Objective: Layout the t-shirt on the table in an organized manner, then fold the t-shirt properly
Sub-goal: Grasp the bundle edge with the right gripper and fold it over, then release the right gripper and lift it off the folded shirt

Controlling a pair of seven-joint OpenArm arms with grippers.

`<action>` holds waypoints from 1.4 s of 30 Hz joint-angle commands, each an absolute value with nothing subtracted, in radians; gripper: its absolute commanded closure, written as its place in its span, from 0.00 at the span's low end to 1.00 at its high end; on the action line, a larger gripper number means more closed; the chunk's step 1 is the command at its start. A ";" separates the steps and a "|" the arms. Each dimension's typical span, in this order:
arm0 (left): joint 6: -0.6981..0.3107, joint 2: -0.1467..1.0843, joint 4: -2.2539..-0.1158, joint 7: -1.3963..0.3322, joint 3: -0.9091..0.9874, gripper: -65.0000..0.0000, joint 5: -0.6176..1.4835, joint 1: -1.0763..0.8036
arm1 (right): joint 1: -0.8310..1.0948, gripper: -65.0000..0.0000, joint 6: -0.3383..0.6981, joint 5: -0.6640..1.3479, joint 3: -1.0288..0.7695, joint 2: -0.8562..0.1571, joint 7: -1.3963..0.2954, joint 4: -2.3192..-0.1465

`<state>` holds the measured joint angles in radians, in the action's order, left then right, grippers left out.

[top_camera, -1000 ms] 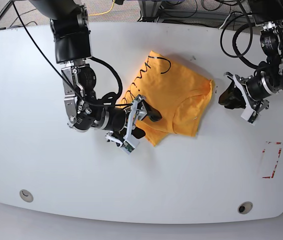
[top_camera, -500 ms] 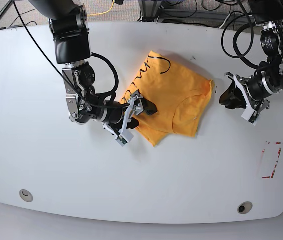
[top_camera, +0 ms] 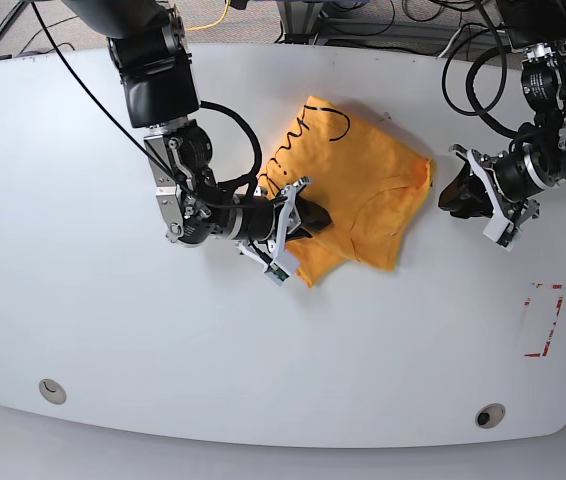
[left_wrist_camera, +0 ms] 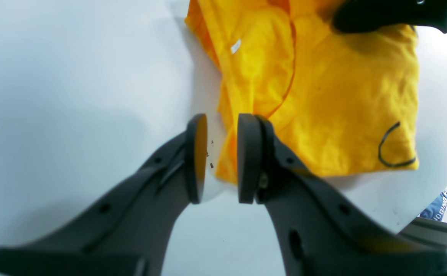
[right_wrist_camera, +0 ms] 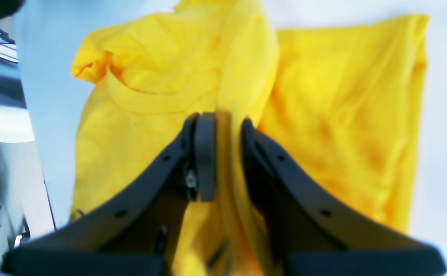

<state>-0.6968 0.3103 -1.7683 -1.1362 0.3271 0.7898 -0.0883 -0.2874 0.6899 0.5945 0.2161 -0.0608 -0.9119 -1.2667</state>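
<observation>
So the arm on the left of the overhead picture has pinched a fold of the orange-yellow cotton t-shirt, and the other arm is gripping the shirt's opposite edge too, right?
Not quite. The left end effector, on the base view's right, holds nothing: the left wrist view shows an empty gap between its pads, beside the edge of the orange-yellow cotton t-shirt above the white table. The right end effector does pinch a fold.

A robotics lab: two black arms over a bare white table, loose cables trailing across the floor behind.
</observation>
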 commanded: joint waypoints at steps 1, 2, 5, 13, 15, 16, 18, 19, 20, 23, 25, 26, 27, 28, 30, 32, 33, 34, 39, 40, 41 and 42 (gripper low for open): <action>-0.698 0.325 -1.788 -1.115 0.334 0.81 0.811 -0.077 | -0.312 0.88 0.698 0.616 0.208 -0.065 -0.889 -1.288; -0.698 0.325 -1.788 -1.115 0.334 0.81 0.811 -0.077 | -0.312 0.89 0.698 0.616 0.208 -0.065 -0.889 -1.288; -0.698 0.326 -1.788 -1.115 0.334 0.81 0.809 -0.077 | -0.302 0.95 0.698 0.616 0.189 -0.065 -0.889 -1.323; -0.698 0.325 -1.785 -1.115 0.334 0.81 0.806 -0.077 | -0.268 1.00 0.698 0.616 0.105 -0.070 -0.924 -1.458; -0.698 0.325 -1.784 -1.115 0.334 0.81 0.806 -0.077 | -0.252 1.00 0.698 0.616 0.076 -0.070 -0.940 -1.484; -0.698 0.325 -1.784 -1.115 0.334 0.81 0.806 -0.077 | -0.242 1.00 0.698 0.616 0.054 -0.070 -0.944 -1.503; -0.698 0.325 -1.784 -1.115 0.332 0.81 0.806 -0.077 | -0.232 1.00 0.698 0.616 0.025 -0.067 -0.949 -1.526; -0.698 0.325 -1.784 -1.115 0.332 0.81 0.806 -0.077 | -0.231 1.00 0.698 0.616 0.013 -0.067 -0.949 -1.538; -0.698 0.325 -1.784 -1.115 0.331 0.81 0.806 -0.077 | -0.229 1.00 0.698 0.616 0.005 -0.068 -0.949 -1.544; -0.698 0.325 -1.784 -1.113 0.312 0.81 0.805 -0.073 | -0.228 1.00 0.698 0.616 -0.018 -0.071 -0.949 -1.549; -0.698 0.326 -1.784 -1.113 0.303 0.81 0.805 -0.073 | -0.226 1.00 0.698 0.616 -0.039 -0.073 -0.949 -1.549; -0.698 0.326 -1.784 -1.113 0.298 0.81 0.805 -0.073 | -0.225 1.00 0.698 0.616 -0.053 -0.073 -0.949 -1.547; -0.698 0.326 -1.784 -1.113 0.297 0.81 0.805 -0.073 | -0.225 1.00 0.698 0.616 -0.062 -0.073 -0.949 -1.547; -0.698 0.326 -1.784 -1.113 0.292 0.81 0.805 -0.073 | -0.223 1.00 0.698 0.616 -0.071 -0.073 -0.949 -1.547; -0.698 0.326 -1.784 -1.113 0.285 0.81 0.805 -0.071 | -0.219 1.00 0.698 0.615 -0.087 -0.073 -0.949 -1.546; -0.698 0.326 -1.784 -1.113 0.275 0.81 0.805 -0.071 | -0.220 1.00 0.698 0.615 -0.107 -0.073 -0.949 -1.546; -0.698 0.326 -1.784 -1.113 0.271 0.81 0.805 -0.071 | -0.220 1.00 0.698 0.615 -0.116 -0.073 -0.949 -1.546; -0.698 0.326 -1.784 -1.113 0.265 0.81 0.805 -0.071 | -0.220 1.00 0.698 0.615 -0.125 -0.073 -0.949 -1.547; -0.698 0.326 -1.784 -1.113 0.240 0.81 0.805 -0.070 | -0.222 1.00 0.698 0.611 -0.166 -0.073 -0.947 -1.549; -0.698 0.326 -1.784 -1.113 0.236 0.81 0.805 -0.070 | -0.222 1.00 0.698 0.608 -0.174 -0.074 -0.944 -1.549; -0.698 0.326 -1.784 -1.112 0.231 0.81 0.805 -0.070 | -0.222 1.00 0.698 0.607 -0.188 -0.074 -0.943 -1.546; -0.698 0.325 -1.784 -1.112 0.226 0.81 0.805 -0.070 | -0.222 1.00 0.698 0.607 -0.200 -0.074 -0.943 -1.543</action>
<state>-0.6968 0.3115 -1.7683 -1.1332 0.2287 0.7864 -0.0830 -0.1974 0.6918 0.5869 -0.1780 -0.0692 -0.9726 -1.5261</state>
